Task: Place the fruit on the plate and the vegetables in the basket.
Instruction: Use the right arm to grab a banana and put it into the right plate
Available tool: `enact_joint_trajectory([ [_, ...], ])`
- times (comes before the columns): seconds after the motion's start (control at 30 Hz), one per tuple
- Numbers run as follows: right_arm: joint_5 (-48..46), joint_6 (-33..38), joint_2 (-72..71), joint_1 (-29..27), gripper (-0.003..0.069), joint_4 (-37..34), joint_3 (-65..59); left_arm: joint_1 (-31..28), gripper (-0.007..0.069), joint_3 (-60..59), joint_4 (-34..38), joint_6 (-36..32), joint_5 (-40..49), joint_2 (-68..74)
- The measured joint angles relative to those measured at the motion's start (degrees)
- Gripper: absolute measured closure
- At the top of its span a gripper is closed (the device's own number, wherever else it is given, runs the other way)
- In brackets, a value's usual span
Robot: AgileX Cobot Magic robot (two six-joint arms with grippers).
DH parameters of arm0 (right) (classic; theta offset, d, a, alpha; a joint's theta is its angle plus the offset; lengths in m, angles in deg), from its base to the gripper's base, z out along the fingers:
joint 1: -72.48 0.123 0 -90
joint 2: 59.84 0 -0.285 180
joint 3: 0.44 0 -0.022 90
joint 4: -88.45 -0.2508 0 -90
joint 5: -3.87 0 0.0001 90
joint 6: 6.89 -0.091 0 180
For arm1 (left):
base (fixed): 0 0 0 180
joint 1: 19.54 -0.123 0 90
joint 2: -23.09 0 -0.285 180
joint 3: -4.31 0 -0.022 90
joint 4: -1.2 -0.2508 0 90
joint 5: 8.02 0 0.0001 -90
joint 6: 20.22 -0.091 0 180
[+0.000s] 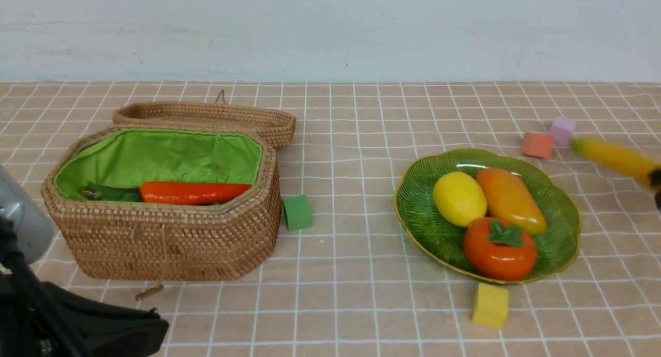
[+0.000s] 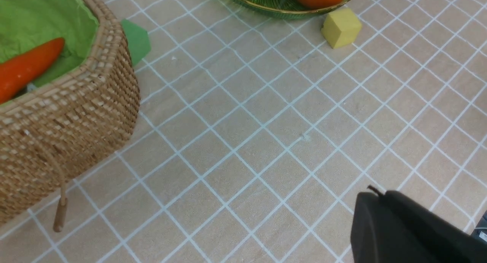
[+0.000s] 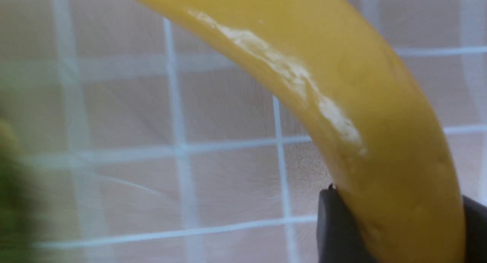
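My octagonal tan wicker basket [image 1: 170,243], lined in bright green fabric, holds the glossy orange carrot [image 1: 193,192] on dark green leaves; its woven lid [image 1: 206,117] lies behind it. The ribbed green glass plate [image 1: 560,238] carries a smooth yellow lemon [image 1: 458,199], an orange-yellow mango [image 1: 511,199] and a leaf-capped orange persimmon [image 1: 498,251]. My right gripper [image 3: 395,236] is clamped on the long curved yellow banana [image 3: 361,114], held above the surface just right of the plate. My left gripper [image 2: 403,228] is closed, empty.
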Motion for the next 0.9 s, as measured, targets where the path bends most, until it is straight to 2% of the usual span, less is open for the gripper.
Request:
enact_joint_trajectory([
  [0.1,-4.2,-4.3,-6.1,2.6,0.034,-2.5,-0.6,0.0,0.0624,0.0,0.0,-1.7,-0.3,0.0],
  [0.23,-7.6,-6.9,-9.2,10.3,0.034,-3.2,-3.3,0.0,0.0623,0.0,0.0,-3.5,-0.4,0.0],
  [0.27,-7.9,-8.7,-8.8,13.3,0.034,-2.7,-4.6,0.0,0.0622,0.0,0.0,-3.7,-0.4,0.0],
  [0.37,-7.3,-12.4,-6.8,17.6,0.034,0.2,-5.3,0.0,0.0622,0.0,0.0,-3.8,-0.4,0.0],
  [0.6,-3.8,-23.5,-3.2,21.6,0.0337,7.6,-5.7,0.0,0.0622,0.0,0.0,-4.0,-0.3,0.0],
  [0.7,-4.2,-24.5,-3.2,21.7,0.03,8.2,-5.7,0.0,0.062,0.0,0.0,-4.0,-0.3,0.0],
  [0.87,-7.7,-25.1,-3.2,21.8,0.0086,8.4,-5.7,0.0,0.0617,0.0,0.0,-4.2,-0.3,0.0],
  [0.9,-7.8,-25.1,-3.2,21.8,0.0073,8.4,-5.7,0.0,0.0617,0.0,0.0,-4.2,-0.3,0.0],
])
